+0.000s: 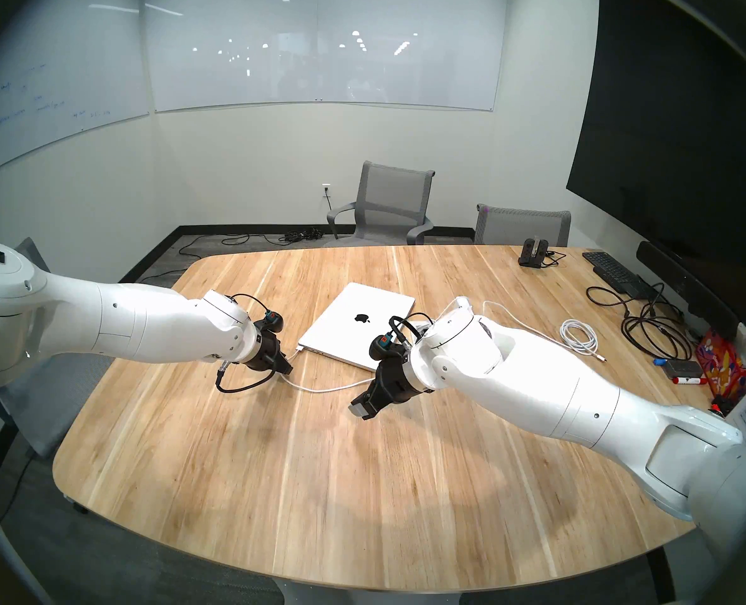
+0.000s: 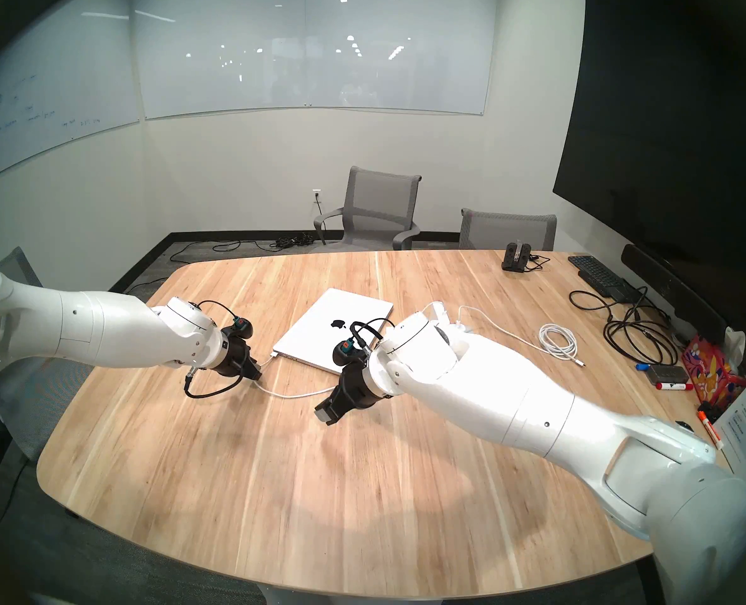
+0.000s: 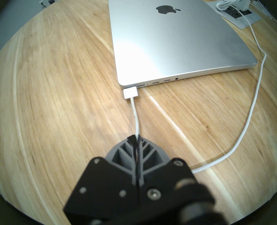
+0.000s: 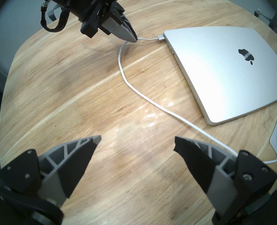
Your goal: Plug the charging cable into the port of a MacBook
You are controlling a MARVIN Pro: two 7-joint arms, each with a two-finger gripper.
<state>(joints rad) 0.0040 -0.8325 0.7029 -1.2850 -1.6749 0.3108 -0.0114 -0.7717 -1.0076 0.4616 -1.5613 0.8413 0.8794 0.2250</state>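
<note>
The closed silver MacBook (image 1: 358, 324) (image 3: 175, 41) (image 4: 223, 73) lies flat mid-table, with its port edge facing my left arm. A white charging cable (image 3: 135, 115) (image 4: 134, 89) loops over the wood. Its flat plug (image 3: 130, 93) (image 4: 160, 37) butts against the port edge at the near corner. One slot shows uncovered just beside the plug. My left gripper (image 1: 290, 368) (image 3: 137, 137) (image 4: 134, 39) is shut on the cord a short way behind the plug. My right gripper (image 1: 360, 410) (image 4: 137, 141) hovers open and empty over bare wood, in front of the laptop.
A white power adapter (image 3: 231, 2) sits on a table outlet panel to the right of the laptop. At the right are a coiled white cable (image 1: 578, 335), black cords (image 1: 651, 329), a black keyboard (image 1: 613, 270), markers and a colourful box. Two grey chairs stand at the far edge.
</note>
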